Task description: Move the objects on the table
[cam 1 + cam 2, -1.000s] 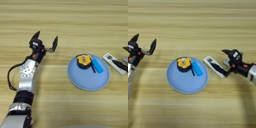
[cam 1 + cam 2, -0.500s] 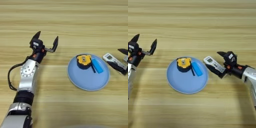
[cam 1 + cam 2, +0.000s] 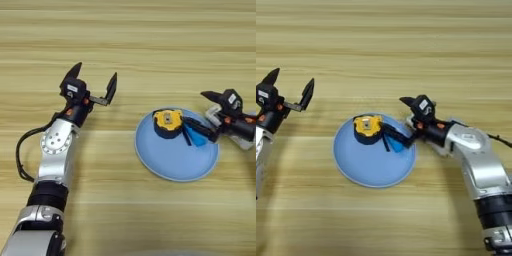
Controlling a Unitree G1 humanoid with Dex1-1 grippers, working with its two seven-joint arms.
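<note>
Right end effector [image 3: 404,118] over plate [image 3: 373,167] rim

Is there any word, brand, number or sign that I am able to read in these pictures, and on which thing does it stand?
None can be read.
Tape measure on the plate: a small dark mark on its yellow top, too small to read.
Left gripper: a pale patch with dark marks on its housing, too small to read.
Right gripper: a similar pale patch, also unreadable.
Table: no writing shows.
</note>
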